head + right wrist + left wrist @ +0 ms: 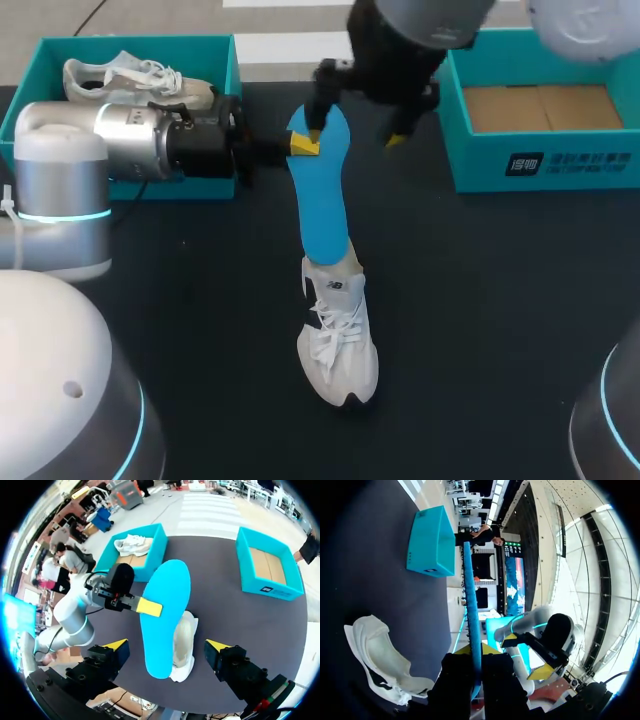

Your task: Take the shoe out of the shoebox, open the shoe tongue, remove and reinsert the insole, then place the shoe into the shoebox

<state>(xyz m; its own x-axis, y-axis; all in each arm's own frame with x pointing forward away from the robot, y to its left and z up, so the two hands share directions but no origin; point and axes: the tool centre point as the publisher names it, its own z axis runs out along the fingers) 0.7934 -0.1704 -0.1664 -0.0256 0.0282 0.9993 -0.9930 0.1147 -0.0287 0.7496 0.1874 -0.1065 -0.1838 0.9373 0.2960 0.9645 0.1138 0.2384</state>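
Our left hand (pixel 303 146) clamps the blue insole (pixel 322 200); shoe (pixel 338 340) at its 6 o'clock. Right hand (pixel 166 645) gapes wide, empty.

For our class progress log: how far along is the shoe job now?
Done: the shoe is out on the table. In hand: the left pincer grips the blue insole, clear of the shoe. Left: seating the insole, placing the shoe in a shoebox.
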